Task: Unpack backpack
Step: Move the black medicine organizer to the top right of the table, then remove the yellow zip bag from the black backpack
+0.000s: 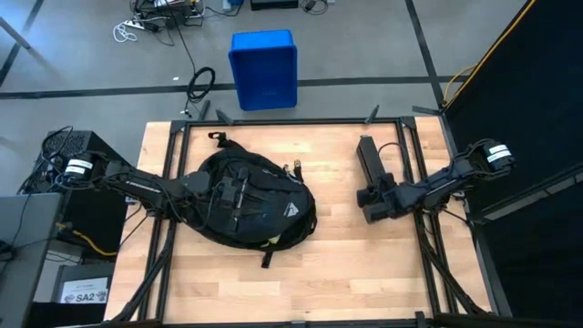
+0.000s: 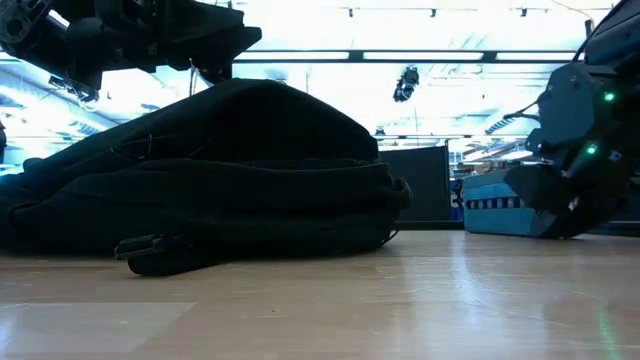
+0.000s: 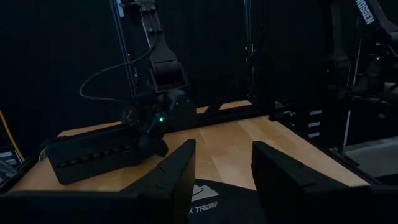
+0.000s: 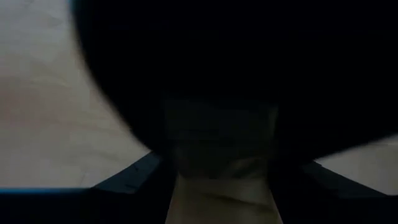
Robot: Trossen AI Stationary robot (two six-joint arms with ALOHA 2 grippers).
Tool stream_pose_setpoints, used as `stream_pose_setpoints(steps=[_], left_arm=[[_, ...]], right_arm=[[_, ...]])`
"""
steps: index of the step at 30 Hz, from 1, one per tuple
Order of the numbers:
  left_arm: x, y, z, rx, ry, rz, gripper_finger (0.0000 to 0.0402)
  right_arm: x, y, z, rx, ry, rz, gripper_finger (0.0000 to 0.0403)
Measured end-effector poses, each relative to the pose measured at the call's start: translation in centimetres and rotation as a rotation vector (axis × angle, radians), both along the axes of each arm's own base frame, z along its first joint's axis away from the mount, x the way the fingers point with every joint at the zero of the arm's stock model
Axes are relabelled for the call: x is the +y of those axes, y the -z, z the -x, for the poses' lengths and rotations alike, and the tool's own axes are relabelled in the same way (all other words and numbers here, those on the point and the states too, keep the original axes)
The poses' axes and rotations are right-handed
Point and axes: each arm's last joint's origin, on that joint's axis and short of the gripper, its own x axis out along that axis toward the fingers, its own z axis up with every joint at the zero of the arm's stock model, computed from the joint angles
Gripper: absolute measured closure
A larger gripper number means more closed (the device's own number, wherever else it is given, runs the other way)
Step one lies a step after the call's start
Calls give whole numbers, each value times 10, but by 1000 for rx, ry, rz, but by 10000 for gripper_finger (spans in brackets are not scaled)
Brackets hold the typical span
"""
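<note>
Backpack (image 1: pixel 260 205): rounded, soft black fabric

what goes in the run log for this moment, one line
left gripper: over black fabric backpack | right gripper: at long black box on wooden table

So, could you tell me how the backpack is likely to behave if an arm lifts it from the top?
The backpack lies slumped and rounded, so it would probably sag and fold. Its loose straps would likely dangle or drag. It seems unlikely to roll.

The black backpack (image 1: pixel 250 200) lies flat on the table's left half, pale triangular logo up.
</note>
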Motion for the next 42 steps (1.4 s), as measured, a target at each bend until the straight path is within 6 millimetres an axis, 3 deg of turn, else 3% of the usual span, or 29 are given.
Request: stream_pose_setpoints(steps=[10,21,28,33,36,38,42], left_arm=[[0,0,0,4,0,3,275],[0,1,0,7,0,4,275],[0,1,0,7,0,4,275],[0,2,0,23,-4,3,275],[0,2,0,26,-13,3,275],[1,2,0,25,-18,-1,275],[1,3,0,31,-19,-2,275]], right_arm=[[16,0,4,-22,-55,-40,202],[57,-9,14,-91,-127,-150,215],[91,-16,18,-211,-293,-221,232],[132,-49,9,-476,-564,-42,251],[154,-76,-2,-546,-703,81,265],[162,-94,-16,-563,-775,182,273],[180,-125,-66,-541,-989,391,282]])
